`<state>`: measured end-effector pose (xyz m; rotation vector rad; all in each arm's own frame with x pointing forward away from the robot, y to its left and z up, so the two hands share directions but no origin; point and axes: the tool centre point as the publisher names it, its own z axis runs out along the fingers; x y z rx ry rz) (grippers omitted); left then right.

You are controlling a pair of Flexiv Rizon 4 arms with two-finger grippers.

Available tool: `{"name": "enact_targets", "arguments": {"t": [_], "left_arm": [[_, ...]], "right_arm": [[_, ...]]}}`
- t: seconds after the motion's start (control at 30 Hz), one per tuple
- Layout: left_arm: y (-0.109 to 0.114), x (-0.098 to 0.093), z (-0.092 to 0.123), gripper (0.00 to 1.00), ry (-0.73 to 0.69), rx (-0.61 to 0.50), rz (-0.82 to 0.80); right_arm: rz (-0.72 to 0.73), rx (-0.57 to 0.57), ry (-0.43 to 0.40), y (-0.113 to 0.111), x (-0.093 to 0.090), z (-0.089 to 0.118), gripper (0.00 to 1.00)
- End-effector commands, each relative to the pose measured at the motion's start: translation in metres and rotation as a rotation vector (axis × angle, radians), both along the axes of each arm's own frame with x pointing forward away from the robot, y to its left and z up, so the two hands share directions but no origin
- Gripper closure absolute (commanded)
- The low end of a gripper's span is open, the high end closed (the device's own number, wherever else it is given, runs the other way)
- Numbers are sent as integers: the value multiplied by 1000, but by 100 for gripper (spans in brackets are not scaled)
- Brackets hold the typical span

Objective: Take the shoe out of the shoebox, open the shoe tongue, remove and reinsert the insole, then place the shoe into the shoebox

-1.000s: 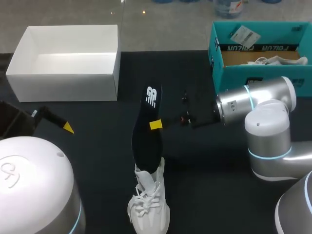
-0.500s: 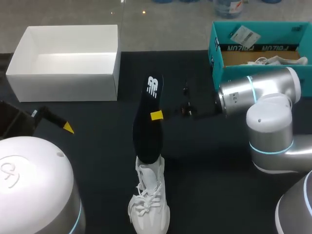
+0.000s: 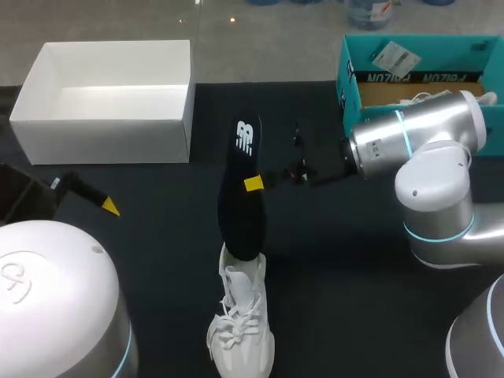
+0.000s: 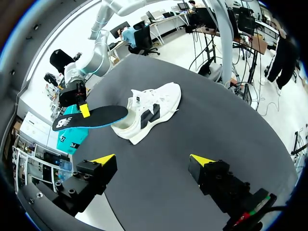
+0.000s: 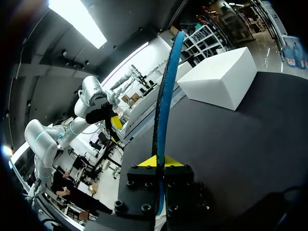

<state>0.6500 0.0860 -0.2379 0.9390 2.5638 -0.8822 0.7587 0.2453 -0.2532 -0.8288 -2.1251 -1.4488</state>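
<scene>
**A:** What are the boxes holding?

**B:** The white shoebox (image 3: 110, 98) is sitting well beyond the shoe (image 3: 240, 327), on the left arm's side, showing its bare white inside. The teal box (image 3: 417, 118) is sitting beyond the shoe on the right arm's side, carrying a white laced thing (image 3: 449, 98) and a paper tag (image 3: 391, 57).

**A:** Any writing?

**B:** A white logo (image 3: 246, 146) is showing on the far end of the insole (image 3: 240, 201), and print is running along the teal box.

**A:** And the insole itself?

**B:** It is black with a blue edge, and it is just outside the shoe's opening and rising away from it. The right gripper (image 3: 253, 183) is pinching its edge. The left gripper (image 4: 154, 161) is hanging with its fingers spread wide, well apart from the white laced shoe, which is resting on the black table (image 3: 157, 252).
</scene>
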Motion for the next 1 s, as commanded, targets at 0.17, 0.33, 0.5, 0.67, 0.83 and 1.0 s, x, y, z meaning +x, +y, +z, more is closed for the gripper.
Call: {"name": "enact_targets", "arguments": {"t": [0.17, 0.33, 0.5, 0.67, 0.83, 1.0], "left_arm": [[0, 0, 0, 0, 1, 3, -1], [0, 0, 0, 0, 1, 3, -1], [0, 0, 0, 0, 1, 3, -1], [0, 0, 0, 0, 1, 3, -1], [0, 0, 0, 0, 1, 3, -1], [0, 0, 0, 0, 1, 3, -1]], "right_arm": [[-34, -21, -10, 4, -2, -9, 100], [-41, -19, -10, 11, -11, -13, 100], [-42, -28, 3, 13, -23, -20, 100], [-63, -27, 29, 11, -38, -30, 100], [-73, -36, 47, 12, -47, -35, 100], [-89, -36, 56, 9, -51, -40, 100]]}}
